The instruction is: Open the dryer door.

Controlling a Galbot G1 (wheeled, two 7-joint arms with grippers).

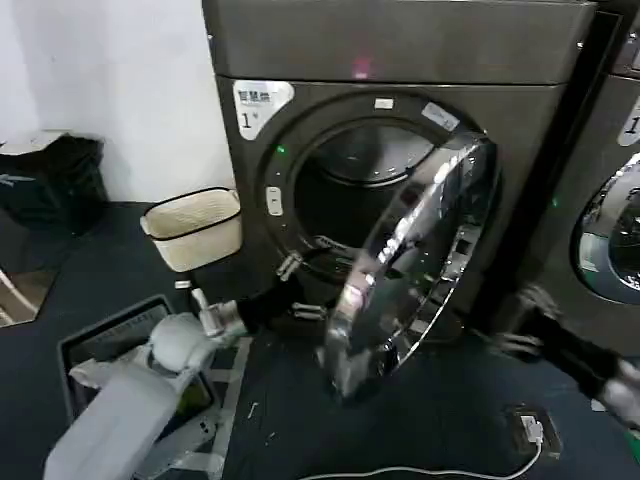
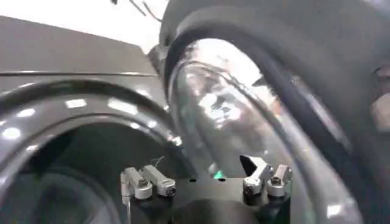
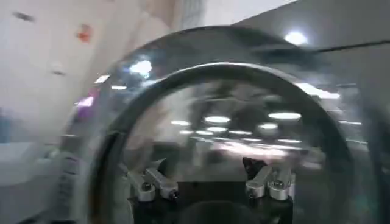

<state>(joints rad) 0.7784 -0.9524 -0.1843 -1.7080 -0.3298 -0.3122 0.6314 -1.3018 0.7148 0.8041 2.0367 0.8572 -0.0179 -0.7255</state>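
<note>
The dryer door (image 1: 415,260), a wide chrome ring around dark glass, stands swung partly open from the dark-grey machine with the "1" sticker (image 1: 250,108). The drum opening (image 1: 345,210) is exposed. My left gripper (image 1: 298,290) is open at the lower left of the opening, just behind the door's free edge. In the left wrist view the open left gripper (image 2: 204,173) faces the door's bulging inner glass (image 2: 231,109), with nothing between the fingers. My right gripper (image 1: 520,322) hangs blurred to the right of the door. In the right wrist view the open right gripper (image 3: 204,173) faces the door's outer glass (image 3: 225,128).
A second grey machine (image 1: 610,230) with a similar chrome door stands at the right. A white basket (image 1: 195,228) sits on the floor left of the dryer, with a black bin (image 1: 50,185) farther left. A dark tray (image 1: 110,340), a white cable (image 1: 430,470) and a small device (image 1: 530,428) lie on the floor.
</note>
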